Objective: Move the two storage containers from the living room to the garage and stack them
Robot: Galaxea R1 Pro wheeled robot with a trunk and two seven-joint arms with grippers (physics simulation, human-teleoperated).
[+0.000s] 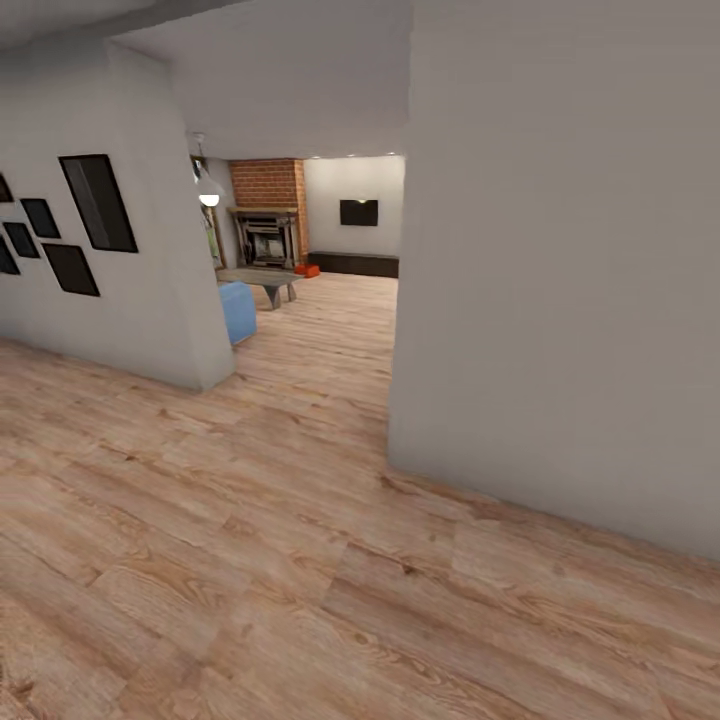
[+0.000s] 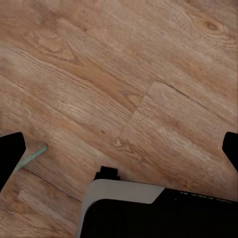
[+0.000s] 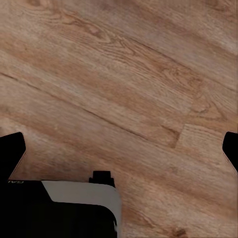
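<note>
Approaching the living room point(image 1: 300, 250) through a hallway opening.
Both grippers, left point(image 2: 119, 148) and right point(image 3: 119, 148), spread wide and empty above plank flooring point(image 1: 250, 560); orange-red storage container point(image 1: 307, 270) far ahead beside fireplace point(image 1: 266, 238), awaiting pickup.

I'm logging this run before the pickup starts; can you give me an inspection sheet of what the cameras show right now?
Surface: light wood plank floor, bare in the foreground.
Job's things: a small orange-red bin on the floor far off, near the fireplace; a second bin cannot be made out.
Clutter: low table and blue seat beyond the wall corner.
Grippers: left hand and right hand both open, empty, above the planks.
Cables: nothing seen.
Surroundings: pale walls, dark picture frames, brick chimney, hanging lamp, dark wall screen.
</note>
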